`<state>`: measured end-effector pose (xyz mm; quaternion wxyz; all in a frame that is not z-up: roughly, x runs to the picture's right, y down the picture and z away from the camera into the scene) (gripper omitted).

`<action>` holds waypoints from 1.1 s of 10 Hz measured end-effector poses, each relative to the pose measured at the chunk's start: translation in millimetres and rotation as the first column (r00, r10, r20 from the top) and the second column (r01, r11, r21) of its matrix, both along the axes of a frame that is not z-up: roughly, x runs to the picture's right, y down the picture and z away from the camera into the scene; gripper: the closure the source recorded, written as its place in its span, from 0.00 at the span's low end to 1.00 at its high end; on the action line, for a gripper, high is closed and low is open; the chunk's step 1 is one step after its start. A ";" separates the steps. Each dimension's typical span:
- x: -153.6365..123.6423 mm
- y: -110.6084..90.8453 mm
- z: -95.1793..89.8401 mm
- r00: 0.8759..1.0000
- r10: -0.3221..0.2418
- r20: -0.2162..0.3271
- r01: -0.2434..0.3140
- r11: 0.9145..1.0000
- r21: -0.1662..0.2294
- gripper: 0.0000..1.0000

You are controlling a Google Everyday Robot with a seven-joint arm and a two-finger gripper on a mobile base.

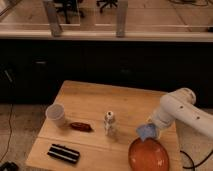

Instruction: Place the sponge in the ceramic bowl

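The light blue sponge [146, 132] hangs just above the far rim of the orange-brown ceramic bowl [148, 155], which sits at the table's front right corner. My gripper [149, 129], at the end of the white arm coming in from the right, is shut on the sponge. The sponge hides most of the fingers.
A wooden table [100, 105] carries a white cup [56, 114] at the left, a small dark red object [80, 126], a white upright figure [109, 124] in the middle, and a black-and-white striped block [63, 153] at the front left. A dark counter runs behind.
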<state>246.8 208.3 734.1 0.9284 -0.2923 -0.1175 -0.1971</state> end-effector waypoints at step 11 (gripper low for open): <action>-1.8 3.0 3.4 1.000 -0.019 0.002 0.019 0.999 -0.032 0.97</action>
